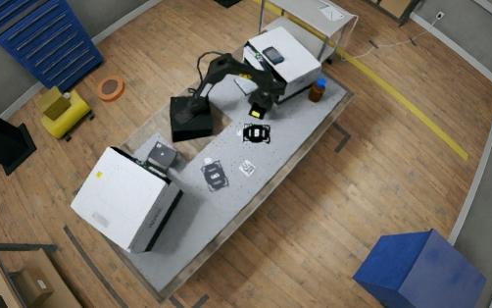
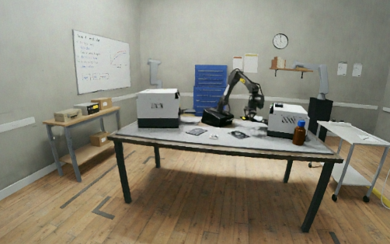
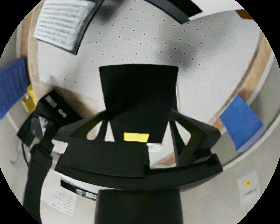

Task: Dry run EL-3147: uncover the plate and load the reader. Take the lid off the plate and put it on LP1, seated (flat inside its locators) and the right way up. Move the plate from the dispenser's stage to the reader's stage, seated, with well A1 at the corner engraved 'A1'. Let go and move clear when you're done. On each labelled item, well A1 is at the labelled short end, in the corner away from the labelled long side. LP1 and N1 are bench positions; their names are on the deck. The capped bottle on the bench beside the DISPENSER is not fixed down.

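My gripper (image 1: pixel 258 107) (image 2: pixel 251 116) (image 3: pixel 138 112) is shut on the black lid (image 1: pixel 257 113) (image 3: pixel 138 95), which has a yellow mark. It holds the lid in the air over the bench, between the dispenser (image 1: pixel 291 59) (image 2: pixel 287 120) and the nearer printed position (image 1: pixel 257 133) (image 2: pixel 242 137). The uncovered plate (image 1: pixel 245 84) (image 3: pixel 63 25) sits on the dispenser's stage, its wells showing in the wrist view. The reader (image 1: pixel 124 196) (image 2: pixel 158 110) is at the other bench end, its grey stage (image 1: pixel 162 151) out. Another printed position (image 1: pixel 215 176) (image 2: pixel 196 131) lies nearer the reader. Their names are too small to read.
The amber bottle (image 1: pixel 317 92) (image 2: pixel 298 134) with a blue cap stands beside the dispenser near the bench edge. A small white patterned card (image 1: pixel 248 168) (image 2: pixel 214 136) lies between the printed positions and the front edge. The arm's black base (image 1: pixel 191 125) stands at the bench's rear.
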You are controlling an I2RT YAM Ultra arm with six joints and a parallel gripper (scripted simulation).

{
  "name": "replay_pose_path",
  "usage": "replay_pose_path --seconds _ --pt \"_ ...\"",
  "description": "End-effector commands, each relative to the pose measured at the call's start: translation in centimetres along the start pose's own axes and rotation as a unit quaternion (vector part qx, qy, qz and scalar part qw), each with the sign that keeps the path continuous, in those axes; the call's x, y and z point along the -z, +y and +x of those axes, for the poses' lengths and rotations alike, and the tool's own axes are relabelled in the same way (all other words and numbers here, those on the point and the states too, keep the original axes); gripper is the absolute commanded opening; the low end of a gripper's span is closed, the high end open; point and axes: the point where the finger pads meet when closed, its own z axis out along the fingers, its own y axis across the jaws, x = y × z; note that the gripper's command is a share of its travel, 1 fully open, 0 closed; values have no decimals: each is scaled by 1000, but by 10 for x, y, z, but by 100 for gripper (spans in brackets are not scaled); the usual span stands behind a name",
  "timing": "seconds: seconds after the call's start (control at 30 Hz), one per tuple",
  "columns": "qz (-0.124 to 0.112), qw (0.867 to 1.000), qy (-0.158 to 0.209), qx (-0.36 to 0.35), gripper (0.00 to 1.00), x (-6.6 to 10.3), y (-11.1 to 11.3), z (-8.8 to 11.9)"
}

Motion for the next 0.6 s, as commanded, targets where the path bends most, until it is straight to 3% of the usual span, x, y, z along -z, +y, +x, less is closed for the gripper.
replay_pose_path --seconds 0.0,0.13,0.27,0.4,0.57 --pt "0 1000 -8 -29 85 0 -6 7" --pt "-5 999 -7 -53 85 -6 -9 17" --pt "2 998 -10 -64 85 1 -11 22" --pt "-14 996 -3 -88 85 -13 -11 33" --pt "-6 993 -7 -116 85 -8 -17 45"
